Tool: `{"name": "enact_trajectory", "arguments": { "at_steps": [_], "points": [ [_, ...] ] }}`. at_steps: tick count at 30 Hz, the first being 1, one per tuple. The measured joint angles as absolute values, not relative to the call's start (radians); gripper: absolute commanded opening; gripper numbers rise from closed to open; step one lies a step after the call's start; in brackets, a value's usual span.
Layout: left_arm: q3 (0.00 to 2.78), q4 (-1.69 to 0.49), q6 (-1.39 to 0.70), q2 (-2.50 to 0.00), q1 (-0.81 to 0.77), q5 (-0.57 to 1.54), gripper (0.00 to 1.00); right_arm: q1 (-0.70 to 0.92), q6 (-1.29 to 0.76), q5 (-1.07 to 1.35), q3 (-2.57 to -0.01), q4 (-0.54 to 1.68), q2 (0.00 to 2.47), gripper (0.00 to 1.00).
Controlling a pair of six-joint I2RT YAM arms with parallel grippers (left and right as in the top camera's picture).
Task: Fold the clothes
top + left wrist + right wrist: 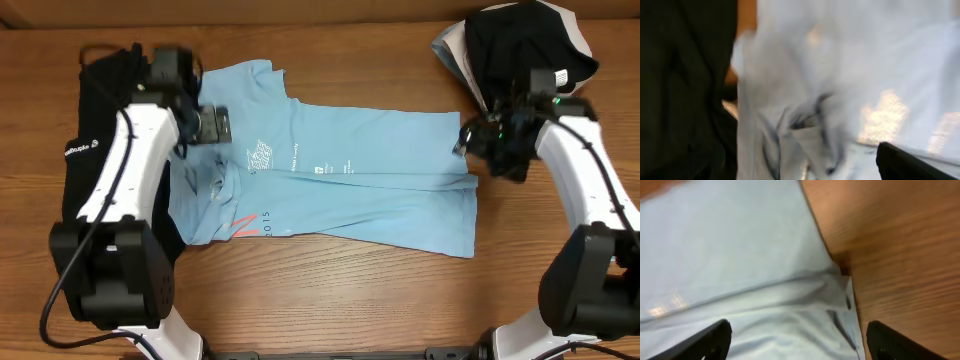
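Nearby, black garment (72, 120) flanks T-shirt (380, 170); right gripper (801, 336) spread, left gripper (215, 125) unclear

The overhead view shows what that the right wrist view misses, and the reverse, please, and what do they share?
Only the overhead view shows the whole light blue cotton T-shirt, its white and orange-red lettering, a loose black garment in the far right corner, another at the left edge, and the left arm and right arm. Only the right wrist view shows the right gripper with its dark fingers wide apart. Both show the blue shirt on the brown wooden table and a creased fold at the shirt's edge.
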State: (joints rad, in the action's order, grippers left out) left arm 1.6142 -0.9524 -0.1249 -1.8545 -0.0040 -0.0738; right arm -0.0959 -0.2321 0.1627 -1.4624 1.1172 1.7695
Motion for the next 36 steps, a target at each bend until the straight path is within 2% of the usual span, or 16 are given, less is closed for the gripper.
{"name": "enact_trajectory", "arguments": {
  "at_steps": [3, 8, 15, 22, 31, 36],
  "points": [
    [1.791, -0.977, -0.077, -1.855, -0.004, -0.012, 1.00, -0.087, -0.203, 0.169, -1.609, 1.176, 1.769, 0.89],
    [1.983, -0.968, -0.021, -1.885, -0.004, 0.091, 1.00, -0.035, -0.178, 0.159, -1.729, 1.153, 1.769, 0.84],
    [2.279, -0.929, 0.041, -2.189, -0.014, 0.173, 1.00, 0.036, -0.171, 0.152, -1.735, 1.072, 1.770, 0.83],
    [2.328, -0.842, 0.065, -2.423, -0.027, 0.184, 1.00, 0.047, -0.167, 0.144, -1.735, 1.084, 1.771, 0.83],
    [2.346, -0.707, 0.086, -2.527, -0.040, 0.196, 1.00, 0.052, -0.163, 0.133, -1.735, 1.129, 1.772, 0.83],
    [2.348, -0.679, 0.085, -2.578, -0.051, 0.196, 0.93, 0.059, -0.164, 0.130, -1.735, 1.139, 1.773, 0.82]
  ]
}}
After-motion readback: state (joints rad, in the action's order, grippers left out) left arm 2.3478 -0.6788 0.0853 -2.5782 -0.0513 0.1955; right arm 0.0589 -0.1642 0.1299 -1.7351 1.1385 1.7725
